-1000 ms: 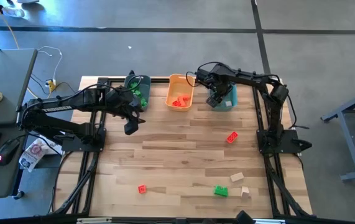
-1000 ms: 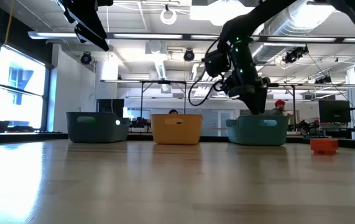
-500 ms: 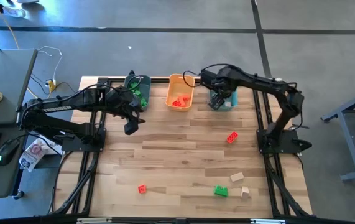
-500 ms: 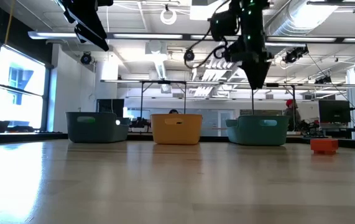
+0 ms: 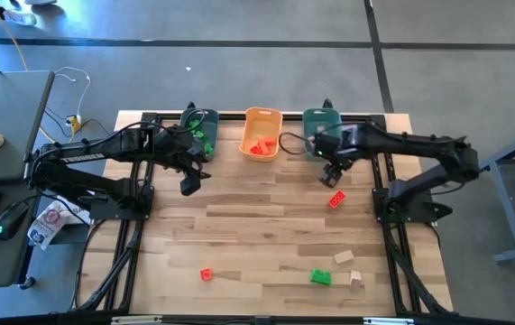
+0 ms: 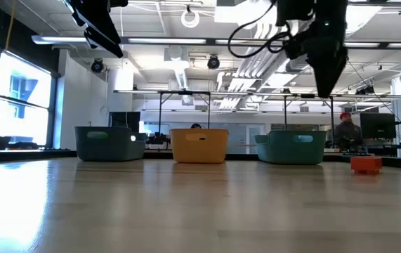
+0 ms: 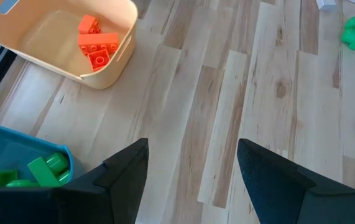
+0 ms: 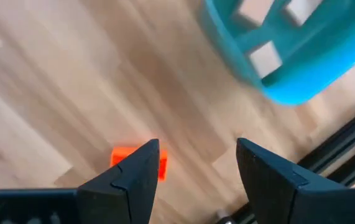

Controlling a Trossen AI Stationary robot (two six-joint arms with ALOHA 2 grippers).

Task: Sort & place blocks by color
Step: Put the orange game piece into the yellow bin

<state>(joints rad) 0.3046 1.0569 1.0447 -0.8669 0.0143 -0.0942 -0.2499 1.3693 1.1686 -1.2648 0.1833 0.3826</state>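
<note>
From above, the right gripper (image 5: 332,171) is seen spread and empty between the teal bin (image 5: 321,126) and a red block (image 5: 336,200); open wood lies beyond; the left gripper (image 5: 189,183) waits spread; at table height, ceiling lights are seen behind.

Grey concrete floor (image 5: 239,63), desk (image 5: 4,135), bright ceiling lights (image 6: 193,17)

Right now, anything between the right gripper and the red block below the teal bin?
Nothing visible. The right gripper hangs open above bare table, just short of the red block; only wood lies between them. The teal bin sits behind it.
</note>
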